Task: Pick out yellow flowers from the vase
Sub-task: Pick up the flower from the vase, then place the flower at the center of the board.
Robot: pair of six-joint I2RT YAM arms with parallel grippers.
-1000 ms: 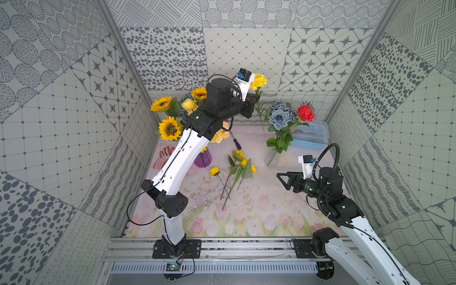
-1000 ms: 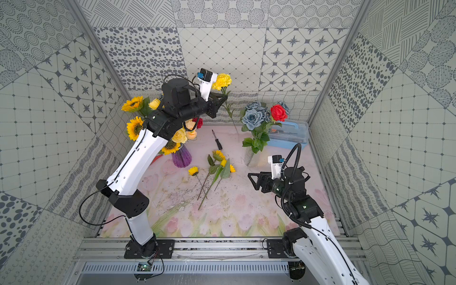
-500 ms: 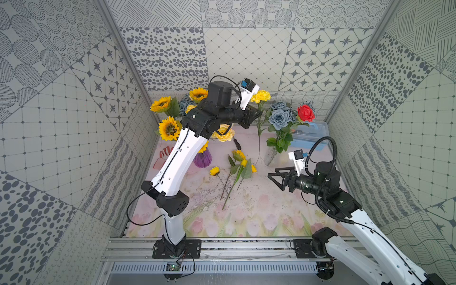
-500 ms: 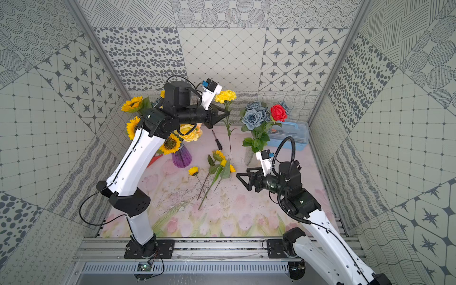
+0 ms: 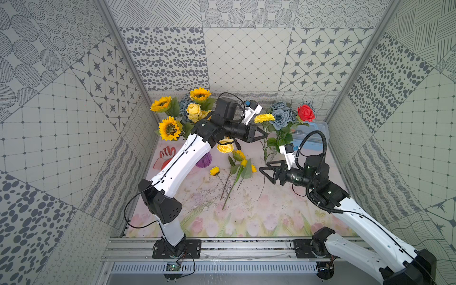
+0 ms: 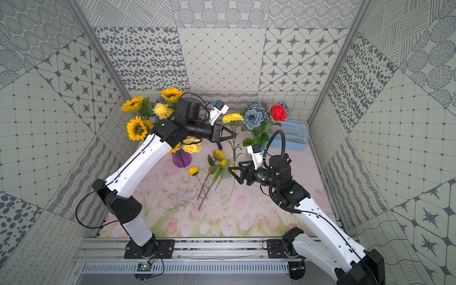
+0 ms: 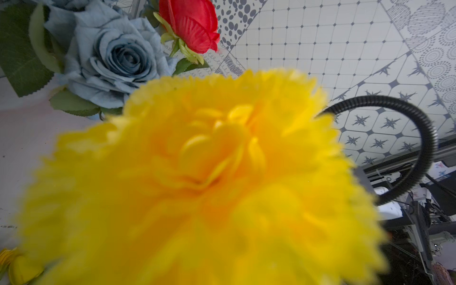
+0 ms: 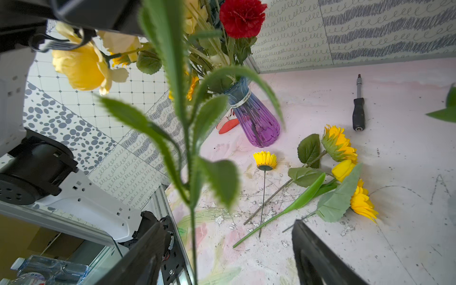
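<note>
Four yellow flowers lie loose on the bench just in front of the purple vase: two sunflowers, a tulip and a small daisy-like bloom. My left end effector is clamped on the stem of the yellow carnation. It holds the flower upright above the bench, between the purple vase and the grey-blue roses. The bloom fills my left wrist view, out of focus. My right end effector is open, its jaws standing either side of the carnation's lower stem, below the leaves, without touching it. In the vase I see three big sunflowers and pale yellow roses among other blooms. A screwdriver lies on the bench near the loose flowers.
</note>
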